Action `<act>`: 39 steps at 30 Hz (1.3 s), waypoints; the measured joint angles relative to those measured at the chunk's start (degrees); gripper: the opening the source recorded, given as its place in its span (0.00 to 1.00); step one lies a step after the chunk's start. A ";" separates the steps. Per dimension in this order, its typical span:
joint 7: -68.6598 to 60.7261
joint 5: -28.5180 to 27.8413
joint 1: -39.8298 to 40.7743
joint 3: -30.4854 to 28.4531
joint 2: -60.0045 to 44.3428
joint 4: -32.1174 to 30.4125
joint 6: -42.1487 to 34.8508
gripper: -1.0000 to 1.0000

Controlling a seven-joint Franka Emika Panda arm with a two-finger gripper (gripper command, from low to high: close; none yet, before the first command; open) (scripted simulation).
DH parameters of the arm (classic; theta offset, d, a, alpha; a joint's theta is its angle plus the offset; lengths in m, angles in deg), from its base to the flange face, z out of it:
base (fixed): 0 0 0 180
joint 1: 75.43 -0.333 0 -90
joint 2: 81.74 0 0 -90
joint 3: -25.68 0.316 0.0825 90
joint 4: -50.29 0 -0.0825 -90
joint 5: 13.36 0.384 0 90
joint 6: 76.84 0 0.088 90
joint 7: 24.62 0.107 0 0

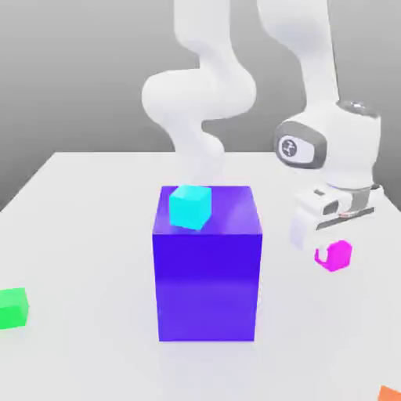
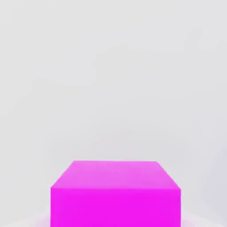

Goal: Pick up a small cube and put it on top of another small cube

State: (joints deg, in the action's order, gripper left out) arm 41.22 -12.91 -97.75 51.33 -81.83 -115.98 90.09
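The small magenta cube [image 1: 337,257] is at the exterior view's right, directly under my hand. My gripper [image 1: 330,244] is shut on it from above. Seen from the hand view, the magenta cube [image 2: 115,195] is very close, with the pale table behind it. The small green cube [image 1: 12,307] rests on the table at the exterior view's far left, well apart from the gripper. Between the two stands the big blue-violet cube.
A big blue-violet cube [image 1: 207,270] stands mid-table with a small cyan cube [image 1: 190,207] on its top. An orange cube [image 1: 390,394] peeks in at the exterior view's lower right corner. The white table [image 1: 86,235] spreads around them.
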 joint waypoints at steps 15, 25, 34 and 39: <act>-11.82 13.46 11.41 -10.69 -7.12 19.84 -17.23 0.00; 1.47 10.83 24.18 -26.41 -7.78 23.09 -18.94 0.00; 15.12 7.98 35.87 -41.24 -7.72 24.32 -19.07 0.00; 22.73 6.41 41.90 -49.59 -7.60 24.66 -18.91 0.00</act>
State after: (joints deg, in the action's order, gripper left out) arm 63.95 -6.50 -55.85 1.74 -89.43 -91.31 71.18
